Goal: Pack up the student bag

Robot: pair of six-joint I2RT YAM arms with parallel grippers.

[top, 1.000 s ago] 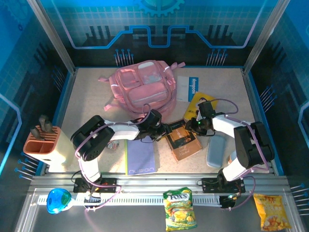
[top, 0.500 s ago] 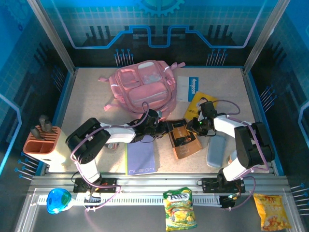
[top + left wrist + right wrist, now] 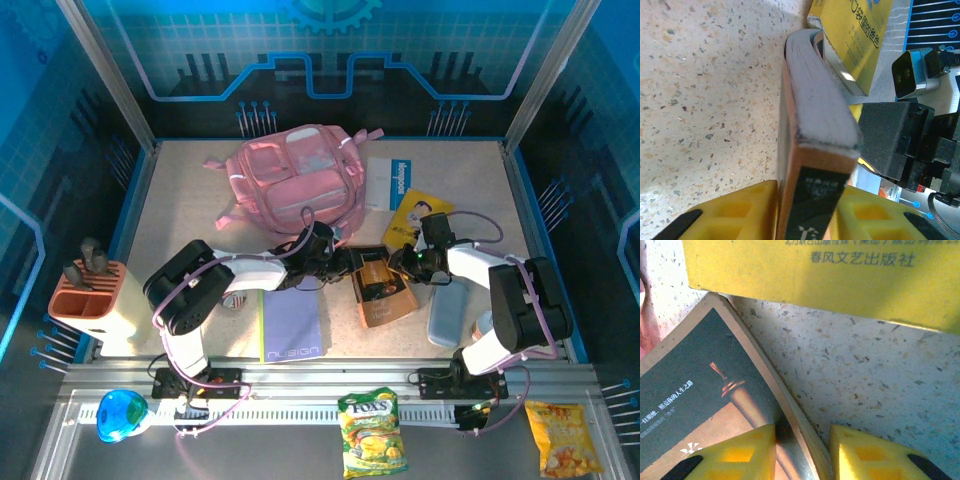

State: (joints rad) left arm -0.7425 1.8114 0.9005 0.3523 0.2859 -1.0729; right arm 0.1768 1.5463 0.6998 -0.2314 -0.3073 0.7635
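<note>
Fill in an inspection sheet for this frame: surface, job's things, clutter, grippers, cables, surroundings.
Surface: speckled tabletop, no spills seen.
Job's things: student bag lies at the back; brown book sits between the grippers.
Clutter: yellow book, white booklet, purple notebook, grey case, orange-topped block, snack bags on the front ledge.
Grippers: left gripper shut on the brown book; right gripper straddles its edge, grip unclear.
Cables: purple cables loop along both arms, none seen snagged.
Surroundings: blue printed walls, metal frame.

- A thick paperback (image 3: 815, 110) lies tilted, pinched by the left gripper (image 3: 805, 212) at 6 o'clock.
- A yellow book (image 3: 855, 30) lies at 1 o'clock.
- The speckled table (image 3: 705, 85) spreads at 9 o'clock.
</note>
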